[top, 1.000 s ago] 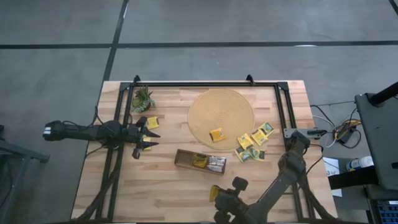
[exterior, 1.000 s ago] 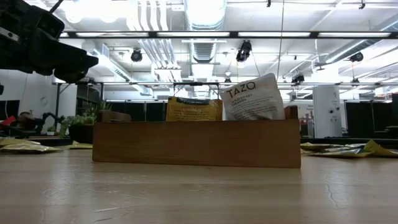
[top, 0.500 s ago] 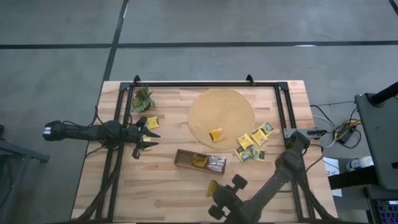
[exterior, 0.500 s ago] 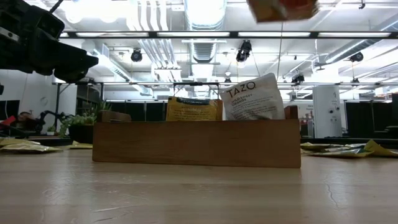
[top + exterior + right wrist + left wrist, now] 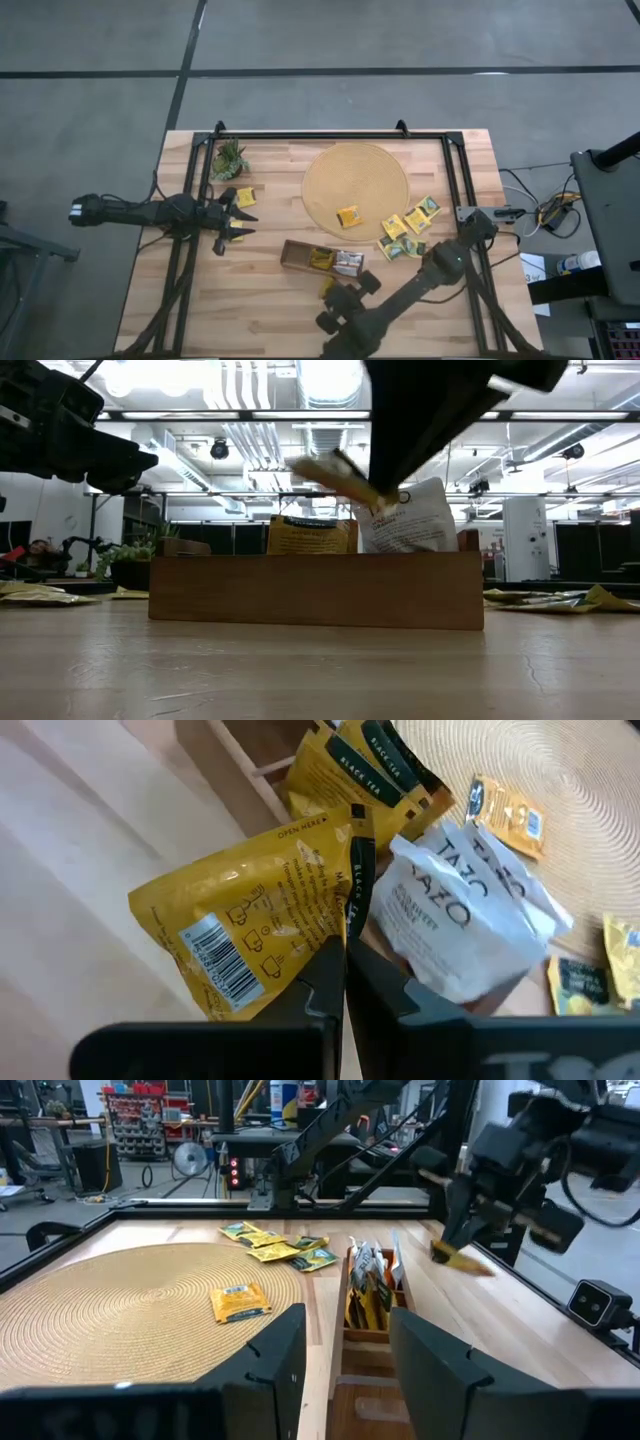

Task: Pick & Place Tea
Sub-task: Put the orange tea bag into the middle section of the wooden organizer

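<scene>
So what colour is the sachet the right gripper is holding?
Yellow with dark print and a barcode, the sachet shows best in the right wrist view, pinched by the right gripper.

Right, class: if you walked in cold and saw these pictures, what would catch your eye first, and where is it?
First, the right gripper, shut on a yellow tea sachet, hanging just above the dark wooden tray near the table's front middle. Next, the big round woven mat behind it, with one sachet on it and a loose cluster at its right edge. The left gripper waits near the small green plant.
</scene>
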`<control>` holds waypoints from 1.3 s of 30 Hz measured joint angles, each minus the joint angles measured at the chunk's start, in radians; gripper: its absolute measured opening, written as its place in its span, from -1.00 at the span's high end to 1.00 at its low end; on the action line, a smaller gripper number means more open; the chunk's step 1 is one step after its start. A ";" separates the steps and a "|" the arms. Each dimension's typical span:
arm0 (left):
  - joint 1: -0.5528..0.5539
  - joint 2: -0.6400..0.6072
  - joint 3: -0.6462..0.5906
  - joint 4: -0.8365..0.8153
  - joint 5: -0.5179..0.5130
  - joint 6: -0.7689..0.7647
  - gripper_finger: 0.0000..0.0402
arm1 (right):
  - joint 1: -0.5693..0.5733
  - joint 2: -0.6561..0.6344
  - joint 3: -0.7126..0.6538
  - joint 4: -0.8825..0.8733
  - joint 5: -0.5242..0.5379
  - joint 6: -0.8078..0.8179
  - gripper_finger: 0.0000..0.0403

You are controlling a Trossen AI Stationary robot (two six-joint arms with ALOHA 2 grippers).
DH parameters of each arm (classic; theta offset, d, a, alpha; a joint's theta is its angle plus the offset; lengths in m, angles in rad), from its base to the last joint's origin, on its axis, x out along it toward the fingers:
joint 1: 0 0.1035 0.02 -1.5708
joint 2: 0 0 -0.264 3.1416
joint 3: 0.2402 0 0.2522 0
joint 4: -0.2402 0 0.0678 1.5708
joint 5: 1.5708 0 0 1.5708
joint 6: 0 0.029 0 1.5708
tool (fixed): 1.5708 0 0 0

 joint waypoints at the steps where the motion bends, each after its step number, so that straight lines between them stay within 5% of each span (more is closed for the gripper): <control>1: 0.000 0.000 0.000 -0.001 0.000 0.000 0.31 | -0.002 -0.005 -0.001 0.001 -0.001 0.005 0.96; 22: 0.000 0.002 0.000 -0.010 0.000 0.000 0.31 | -0.141 0.002 0.000 0.000 0.082 -0.327 0.96; 39: 0.000 0.002 0.000 -0.011 0.000 0.000 0.31 | -0.184 0.004 -0.091 0.008 0.127 -0.339 0.96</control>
